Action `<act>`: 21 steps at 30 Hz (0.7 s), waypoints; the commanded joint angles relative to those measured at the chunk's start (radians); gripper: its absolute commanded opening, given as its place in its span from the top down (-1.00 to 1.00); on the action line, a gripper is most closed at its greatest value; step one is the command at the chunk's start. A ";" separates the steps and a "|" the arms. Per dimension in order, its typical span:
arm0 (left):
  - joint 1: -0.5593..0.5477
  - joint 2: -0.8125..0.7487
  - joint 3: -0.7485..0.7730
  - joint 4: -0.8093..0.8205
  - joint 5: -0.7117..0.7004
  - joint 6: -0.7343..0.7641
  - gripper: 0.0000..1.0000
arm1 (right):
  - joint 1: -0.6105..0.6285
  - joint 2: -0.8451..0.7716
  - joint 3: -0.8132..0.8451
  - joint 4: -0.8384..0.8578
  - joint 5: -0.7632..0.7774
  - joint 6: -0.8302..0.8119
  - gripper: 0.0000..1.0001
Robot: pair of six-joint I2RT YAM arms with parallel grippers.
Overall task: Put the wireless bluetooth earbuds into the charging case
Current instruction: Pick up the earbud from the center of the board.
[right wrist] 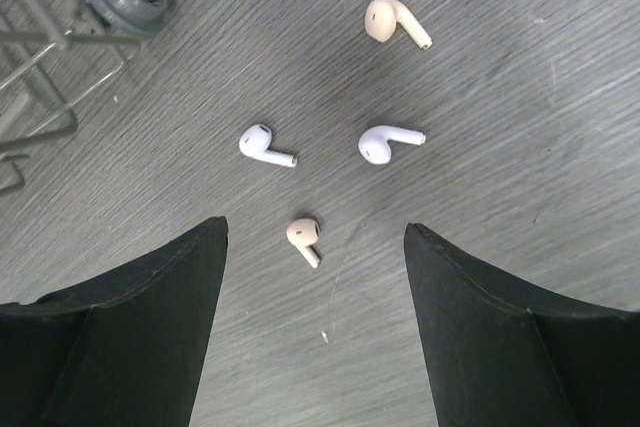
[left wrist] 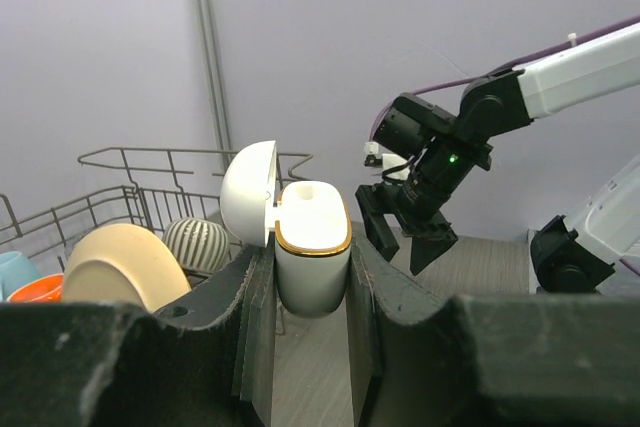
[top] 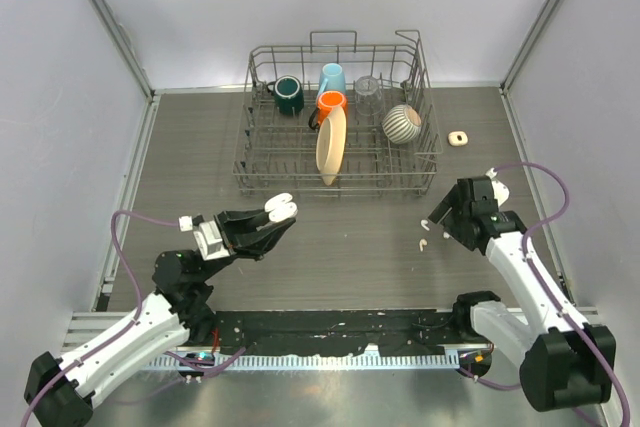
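**Right pincer lined up over the nearest earbud, case waiting open**

Four tiny plastic earbuds (right wrist: 388, 141) with short stems, two white and two cream-tinted, lie loose on the grey wood-grain table (top: 200, 147). None is in the case yet. In the right wrist view the closest one, a cream earbud (right wrist: 304, 238), lies on its side almost midway between the fingertips, a little towards the left finger, with its stem pointing towards the camera. The two white ones lie just beyond it and the other cream one farther out.

The right pincer (right wrist: 315, 230) is spread wide with nothing between its jaws, and it appears to hang above the table rather than touch it.

The step in hand looks like picking up that nearest bud. To do it well, come straight down with the bud centred and close across its rounded head rather than the thin stem. The fingers should stay clear of the white pair so they are not scattered. The bud is small and smooth, so a slow close should stop it squirting out.

The glossy white, gold-rimmed charging case (left wrist: 312, 247) is well apart from the buds. The left pincer (top: 268, 225) pinches it and holds it off the table with its lid swung open. Behind stands a grey wire dish rack (top: 258, 162) with mugs.
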 commanded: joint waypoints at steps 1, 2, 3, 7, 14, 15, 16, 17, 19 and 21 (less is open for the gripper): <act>-0.001 0.007 0.026 0.018 0.025 0.012 1.00 | -0.036 0.065 -0.018 0.164 -0.041 -0.022 -0.53; -0.001 0.010 0.027 0.019 0.027 0.012 1.00 | -0.049 0.077 -0.029 0.191 -0.028 -0.025 -0.53; -0.001 0.013 0.027 0.019 0.031 0.013 1.00 | -0.054 0.088 -0.035 0.208 -0.027 -0.032 -0.52; -0.001 0.019 0.030 0.019 0.031 0.013 1.00 | -0.100 0.133 -0.061 0.268 -0.056 -0.065 -0.49; -0.001 0.040 0.032 0.022 0.034 0.019 1.00 | -0.160 0.195 -0.092 0.365 -0.076 -0.088 -0.43; -0.001 0.048 0.036 0.024 0.037 0.019 1.00 | -0.161 0.205 -0.090 0.371 -0.077 -0.090 -0.43; -0.001 0.051 0.038 0.025 0.040 0.019 1.00 | -0.161 0.212 -0.097 0.380 -0.082 -0.091 -0.43; -0.001 0.059 0.040 0.026 0.045 0.019 1.00 | -0.163 0.223 -0.101 0.402 -0.081 -0.088 -0.43; -0.001 0.063 0.044 0.027 0.048 0.018 1.00 | -0.175 0.231 -0.115 0.423 -0.091 -0.090 -0.41; -0.001 0.068 0.046 0.027 0.048 0.019 1.00 | -0.183 0.237 -0.121 0.462 -0.110 -0.090 -0.40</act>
